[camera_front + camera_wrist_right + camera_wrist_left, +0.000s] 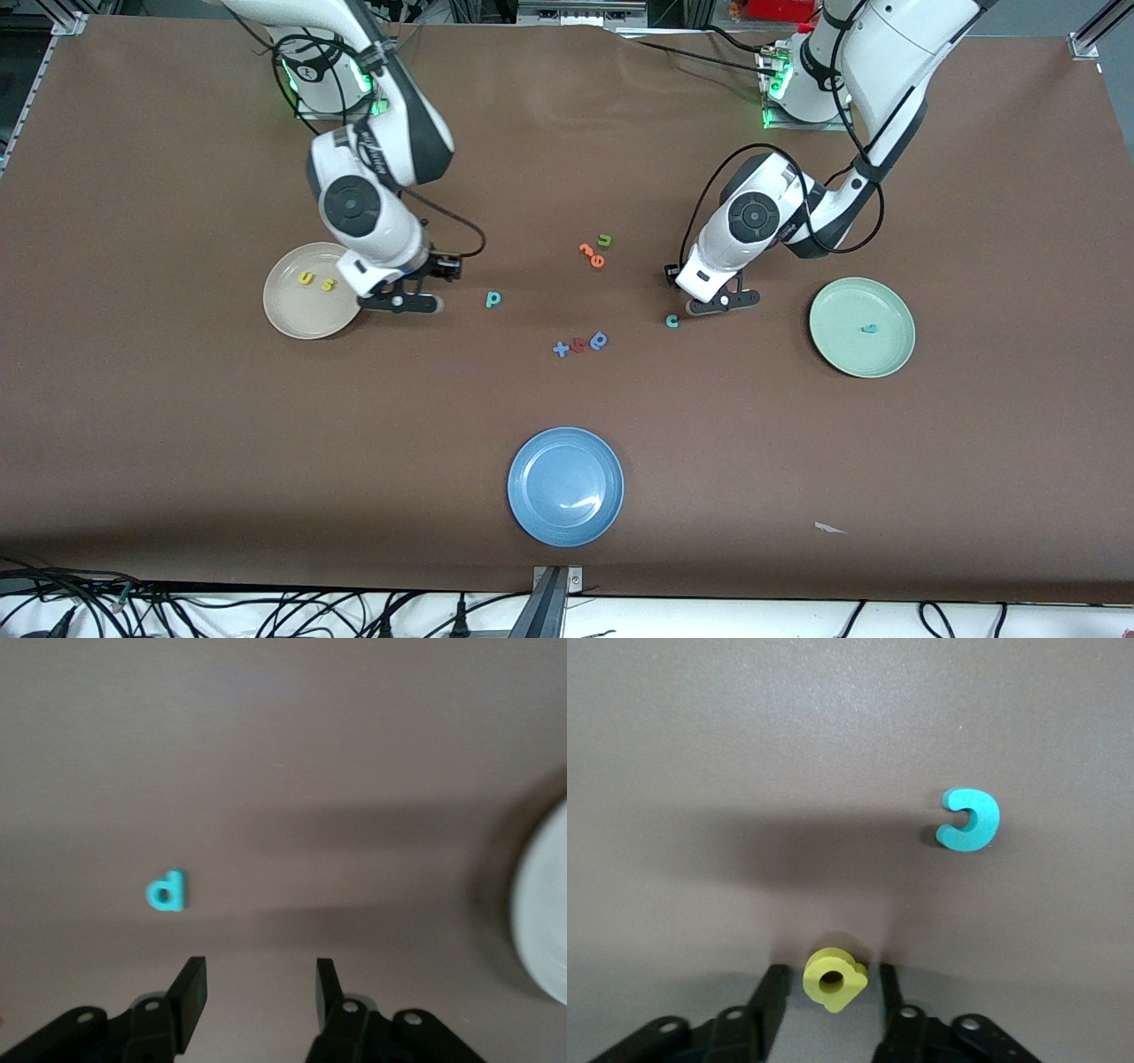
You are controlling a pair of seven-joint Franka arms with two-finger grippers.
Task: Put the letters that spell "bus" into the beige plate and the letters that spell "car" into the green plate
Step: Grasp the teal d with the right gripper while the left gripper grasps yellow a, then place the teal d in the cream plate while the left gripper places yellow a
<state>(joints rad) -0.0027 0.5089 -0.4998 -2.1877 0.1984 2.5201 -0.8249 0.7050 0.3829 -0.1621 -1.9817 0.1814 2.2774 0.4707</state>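
Observation:
The beige plate (288, 312) holds a yellow "u" (306, 278) and a yellow "s" (329, 284). My right gripper (403, 301) (261, 967) is well above the table beside that plate, open and holding nothing. The teal "d" (493, 299) (166, 892) lies on the table a little way from it. My left gripper (719, 303) (833, 974) is down at the table, open around the yellow "a" (834, 980), with a gap on each side. The teal "c" (672, 321) (970, 819) lies just beside it. The green plate (842, 350) holds the teal "r" (870, 329).
Orange letters and a green "u" (595, 251) lie mid-table. A blue, a red and another blue letter (580, 344) lie nearer the camera. A blue plate (565, 486) sits close to the front edge, and a white scrap (828, 528) lies toward the left arm's end.

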